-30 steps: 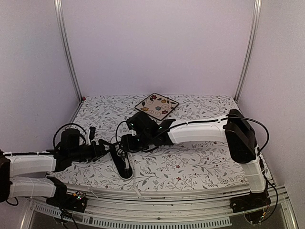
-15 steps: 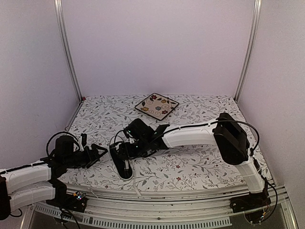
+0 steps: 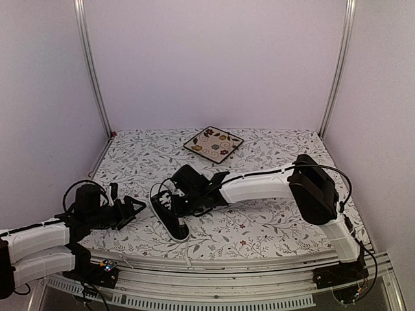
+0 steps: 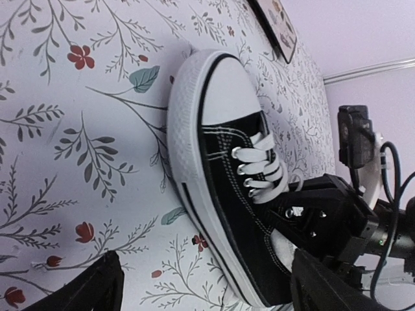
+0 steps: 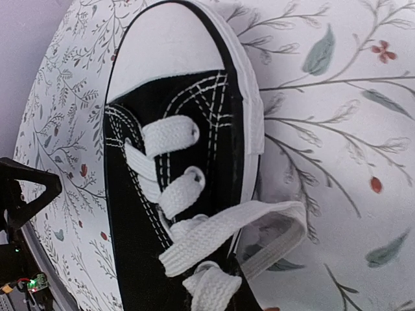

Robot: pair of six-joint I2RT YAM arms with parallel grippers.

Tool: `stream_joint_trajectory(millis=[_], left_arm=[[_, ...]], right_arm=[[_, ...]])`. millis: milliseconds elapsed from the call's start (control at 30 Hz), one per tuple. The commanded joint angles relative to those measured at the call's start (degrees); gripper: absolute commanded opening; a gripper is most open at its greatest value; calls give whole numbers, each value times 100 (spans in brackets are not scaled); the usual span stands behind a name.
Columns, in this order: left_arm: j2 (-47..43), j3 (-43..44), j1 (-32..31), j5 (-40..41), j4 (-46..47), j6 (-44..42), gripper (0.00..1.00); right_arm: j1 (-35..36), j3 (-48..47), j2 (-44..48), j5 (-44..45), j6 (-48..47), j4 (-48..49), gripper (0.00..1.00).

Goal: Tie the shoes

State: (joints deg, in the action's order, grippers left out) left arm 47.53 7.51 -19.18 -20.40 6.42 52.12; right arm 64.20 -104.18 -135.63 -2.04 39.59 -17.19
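**Shoe laced but not tied; no knot in evidence**

The sneaker [image 3: 172, 223] lies on its sole near the front edge of the table [image 3: 279, 220], left of centre, with its white toe cap [image 4: 224, 91] pointing away from the arm bases. The white laces [image 5: 170, 137] are threaded across the eyelets in flat bands. In the right wrist view, one loose loop of lace [image 5: 269, 223] hangs over the side of the shoe onto the cloth. No crossing, knot or bow is visible in any view.

The right gripper [image 3: 172, 202] sits over the heel end of the shoe, at the collar. Its fingers do not show in its own camera, but it is nearly closed, most likely holding something. The left gripper [image 3: 134, 208] stands just beside the shoe on its left, not touching it, its fingers spread wide and holding nothing.

The floral plate [image 3: 213, 144] rests at the back of the table, well apart from the work.

Assessment: the task appears to be at an early stage. Both lace ends have yet to be secured, crossed and drawn into a bow.
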Motion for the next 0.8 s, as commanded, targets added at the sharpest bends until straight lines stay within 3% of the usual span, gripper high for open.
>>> stream_joint_trajectory(millis=[0, 233, 433, 600, 767], left_arm=[[-11, 154, 79, 2, -136, 52, 89], [146, 190, 85, 96, 20, 185, 89], [394, 176, 77, 48, 216, 255, 89], [508, 204, 80, 4, 278, 256, 89], [518, 272, 80, -44, 157, 175, 89]], right_arm=[[-266, 589, 1431, 740, 27, 56, 2], [-1275, 2533, 3541, 1180, -70, -166, 2], [-1932, 3210, 4738, 1878, -416, -507, 2], [-1857, 3416, 4499, 1463, -351, -78, 2], [-1277, 3341, 3515, 949, 198, 637, 2]])
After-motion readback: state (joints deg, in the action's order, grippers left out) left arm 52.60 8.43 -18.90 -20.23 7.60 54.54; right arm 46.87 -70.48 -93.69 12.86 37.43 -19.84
